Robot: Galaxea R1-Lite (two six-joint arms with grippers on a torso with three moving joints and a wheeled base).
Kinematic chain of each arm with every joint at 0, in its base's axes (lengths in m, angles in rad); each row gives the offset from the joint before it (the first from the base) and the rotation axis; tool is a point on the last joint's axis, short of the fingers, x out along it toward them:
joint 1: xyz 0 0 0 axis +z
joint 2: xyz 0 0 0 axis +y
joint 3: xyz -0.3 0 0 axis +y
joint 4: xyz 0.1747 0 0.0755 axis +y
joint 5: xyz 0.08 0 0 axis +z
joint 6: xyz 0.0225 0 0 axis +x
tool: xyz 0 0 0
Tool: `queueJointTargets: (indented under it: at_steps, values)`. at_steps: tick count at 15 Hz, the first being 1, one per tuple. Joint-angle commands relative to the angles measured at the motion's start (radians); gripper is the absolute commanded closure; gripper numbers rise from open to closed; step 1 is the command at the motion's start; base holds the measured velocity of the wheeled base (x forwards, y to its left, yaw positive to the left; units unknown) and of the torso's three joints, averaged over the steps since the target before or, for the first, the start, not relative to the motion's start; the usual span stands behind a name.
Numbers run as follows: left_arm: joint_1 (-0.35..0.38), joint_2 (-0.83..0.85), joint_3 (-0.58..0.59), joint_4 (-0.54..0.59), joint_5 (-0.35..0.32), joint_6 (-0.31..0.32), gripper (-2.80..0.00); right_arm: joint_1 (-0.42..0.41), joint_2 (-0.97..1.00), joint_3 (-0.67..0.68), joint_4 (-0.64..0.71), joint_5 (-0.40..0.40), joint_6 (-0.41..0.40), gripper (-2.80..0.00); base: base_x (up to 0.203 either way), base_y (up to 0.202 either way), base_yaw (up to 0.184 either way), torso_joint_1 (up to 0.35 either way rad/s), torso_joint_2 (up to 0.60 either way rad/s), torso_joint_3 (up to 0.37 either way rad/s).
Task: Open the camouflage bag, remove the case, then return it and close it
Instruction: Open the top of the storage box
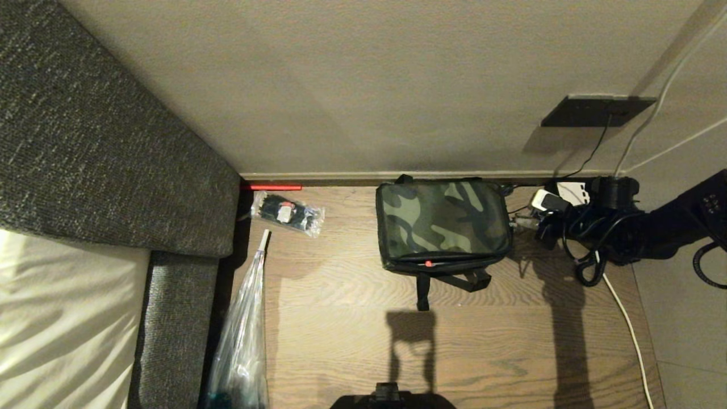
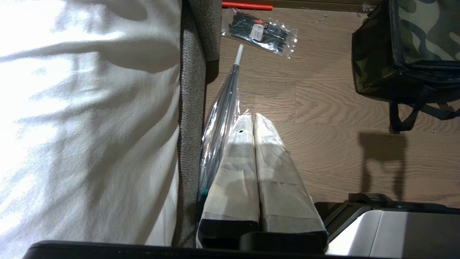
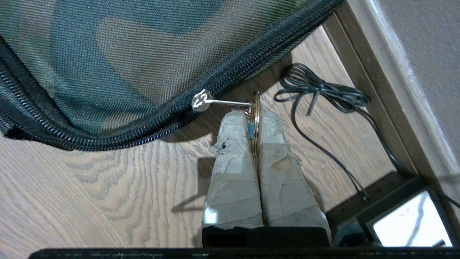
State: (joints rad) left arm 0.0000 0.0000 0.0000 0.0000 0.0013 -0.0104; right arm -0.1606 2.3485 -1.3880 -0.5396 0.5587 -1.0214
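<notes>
Right gripper point(image 3: 253, 117) clamped on the zipper pull ring point(image 3: 255, 122) of the closed camouflage bag point(image 1: 443, 224), tangled cables point(image 1: 590, 238) beside, clear packet point(image 1: 288, 213) well apart

The camouflage bag point(image 1: 443, 226) lies flat on the wood floor against the wall, lid down — green-and-black pattern on top, black sides and straps. Its zip pull's metal ring point(image 3: 255, 122) is pinched between the right gripper point(image 3: 254, 118) fingertips — the bag just beyond them. The case is not visible.
</notes>
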Motion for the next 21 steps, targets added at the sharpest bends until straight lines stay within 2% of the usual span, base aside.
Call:
queueJointTargets:
  at_steps: [1, 3, 4, 8, 12, 18, 21]
  values:
    - [0.000, 0.000, 0.000, 0.000, 0.000, -0.001, 0.00, 0.001, -0.007, 0.005, -0.002, 0.001, 0.015, 0.00, 0.000, 0.000, 0.000, 0.000, 0.00, 0.000]
    - [0.000, 0.000, 0.000, 0.000, 0.000, 0.000, 0.00, 0.012, -0.006, 0.001, -0.003, -0.010, 0.060, 0.00, 0.000, 0.000, 0.000, 0.000, 0.00, 0.000]
    - [0.000, 0.000, 0.000, 0.000, 0.000, -0.001, 0.00, 0.018, -0.003, 0.002, -0.006, -0.045, 0.067, 0.00, 0.000, 0.000, 0.000, 0.000, 0.00, 0.000]
    - [0.000, 0.000, 0.000, 0.000, 0.000, 0.000, 0.00, 0.021, 0.005, -0.025, -0.047, -0.049, 0.081, 0.00, 0.000, 0.000, 0.000, 0.000, 0.00, 0.000]
    - [0.000, 0.000, 0.000, 0.000, 0.000, 0.000, 0.00, 0.021, 0.008, -0.028, -0.105, -0.057, 0.136, 0.00, 0.000, 0.000, 0.000, 0.000, 0.00, 0.000]
    - [0.000, 0.000, 0.000, 0.000, 0.000, 0.000, 0.00, 0.030, 0.012, -0.045, -0.105, -0.068, 0.171, 0.00, 0.000, 0.000, 0.000, 0.000, 0.00, 0.000]
    - [0.000, 0.000, 0.000, 0.000, 0.000, 0.000, 0.00, 0.039, 0.023, -0.080, -0.107, -0.068, 0.215, 0.00, 0.000, 0.000, 0.000, 0.000, 0.00, 0.000]
